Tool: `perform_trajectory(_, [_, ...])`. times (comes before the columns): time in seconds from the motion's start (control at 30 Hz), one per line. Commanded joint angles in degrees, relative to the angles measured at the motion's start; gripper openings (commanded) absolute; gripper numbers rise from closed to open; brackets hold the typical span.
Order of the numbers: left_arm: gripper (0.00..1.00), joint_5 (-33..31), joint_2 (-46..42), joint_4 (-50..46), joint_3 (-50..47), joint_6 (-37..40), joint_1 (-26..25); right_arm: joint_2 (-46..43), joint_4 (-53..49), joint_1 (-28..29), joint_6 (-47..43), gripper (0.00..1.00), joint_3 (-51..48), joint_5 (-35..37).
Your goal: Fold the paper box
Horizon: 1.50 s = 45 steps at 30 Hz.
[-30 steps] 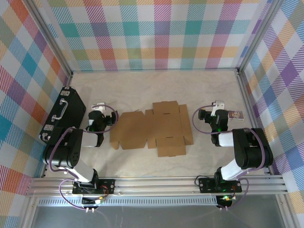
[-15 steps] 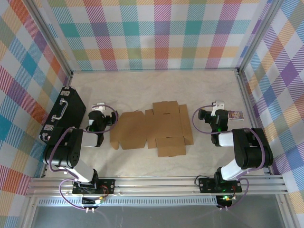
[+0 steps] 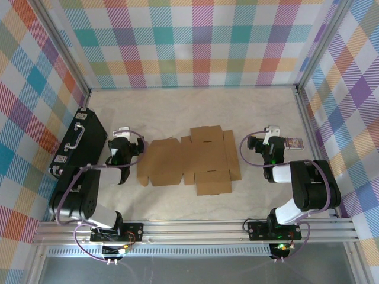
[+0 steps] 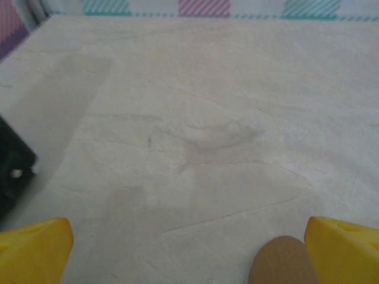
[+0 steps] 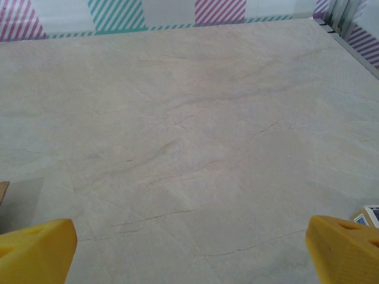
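Black case (image 3: 80,143) at the far left, left gripper (image 3: 122,134) beside it, jaws spread wide and empty, brown paper box (image 3: 189,158) lying flat and unfolded between the two grippers, right gripper (image 3: 271,131) likewise spread and empty, small printed packet (image 3: 294,143) at its right.
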Motion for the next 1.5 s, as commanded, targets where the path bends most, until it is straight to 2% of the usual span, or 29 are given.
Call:
perform_trajectory(0.0, [1.00,-5.42,-8.86,-21.92,7.51,-6.08,-1.06,-2.30,2.23,0.20,-0.35,0.99,-1.25,-1.09])
perform_trajectory(0.07, [1.00,-5.20,-11.29,-30.07,10.65,-6.41,-1.52,-2.92,2.61,0.22,-0.51,0.99,-1.61,-1.57])
perform_trajectory(0.17, [0.99,-6.53,-16.18,-22.05,4.19,-9.28,-1.58,-8.69,-4.28,1.82,-0.52,0.99,-0.21,3.60])
perform_trajectory(0.23, [0.99,-6.10,-20.58,-19.84,1.51,-11.32,-1.01,-14.19,-10.22,2.13,-0.05,0.99,0.39,4.08])
perform_trajectory(0.33, [1.00,-1.08,-25.81,-21.39,0.81,-14.00,-0.80,-21.75,-16.97,2.08,6.20,0.99,0.09,5.46])
perform_trajectory(0.43, [1.00,3.94,-28.22,-27.27,2.99,-16.40,-0.80,-28.00,-21.90,2.13,14.59,0.99,0.09,5.39])
perform_trajectory(0.5, [1.00,3.86,-29.37,-31.31,4.15,-17.91,-0.80,-31.20,-27.67,1.82,21.51,0.99,1.24,7.76])
perform_trajectory(0.57, [1.00,5.91,-30.82,-33.15,4.28,-19.22,-0.80,-33.13,-31.55,1.51,22.03,0.99,2.51,3.72])
perform_trajectory(0.63, [1.00,12.12,-31.29,-34.95,5.04,-20.37,-0.80,-33.99,-34.14,1.54,22.74,0.99,3.75,-2.82])
perform_trajectory(0.77, [0.97,26.50,-30.38,-37.94,6.79,-23.81,-1.73,-31.90,-44.68,1.48,24.41,0.99,9.37,-15.86])
perform_trajectory(0.83, [0.96,28.43,-29.68,-39.97,6.99,-25.31,-3.46,-29.44,-50.30,1.50,25.32,0.99,12.62,-21.18])
perform_trajectory(0.93, [0.95,26.81,-28.21,-43.67,6.67,-25.86,-6.86,-25.34,-55.62,1.58,25.87,1.00,15.84,-29.64])
perform_trajectory(1.07, [0.94,24.40,-23.92,-44.98,6.15,-26.15,-12.01,-19.72,-54.05,1.78,27.06,0.97,16.17,-37.85])
perform_trajectory(1.2, [0.92,20.98,-18.65,-47.55,8.02,-24.72,-17.15,-13.39,-56.20,1.89,25.84,0.94,18.44,-40.13])
perform_trajectory(1.47, [0.92,21.70,-13.49,-44.75,7.09,-24.57,-18.64,-5.28,-55.28,1.98,24.96,0.90,20.00,-42.76])
